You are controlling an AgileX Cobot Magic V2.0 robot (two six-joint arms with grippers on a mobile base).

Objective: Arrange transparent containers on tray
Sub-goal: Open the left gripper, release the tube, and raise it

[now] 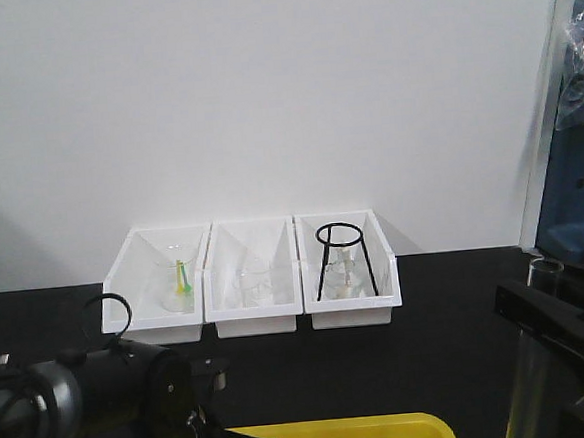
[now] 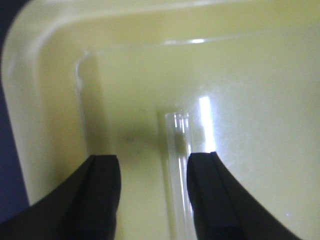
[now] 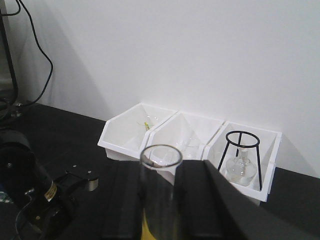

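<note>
The left gripper (image 2: 154, 167) hangs low over a corner of the shallow bright yellow plastic tray (image 2: 45, 100). Its black fingers are spread wide around a slender clear glass test tube (image 2: 177, 150) lying flat on the tray floor, probably laid lengthwise so it cannot tip. The right gripper (image 3: 161, 170) pinches a second clear test tube (image 3: 161, 210) upright, rim up, just beside the tray, likely held clear until the corner is free.

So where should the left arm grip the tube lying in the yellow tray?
Probably across the tube's straight shaft, coming from directly above. It lies flat on the tray floor, so only its two long sides are free. The open left gripper straddles it, though off-centre.
</note>
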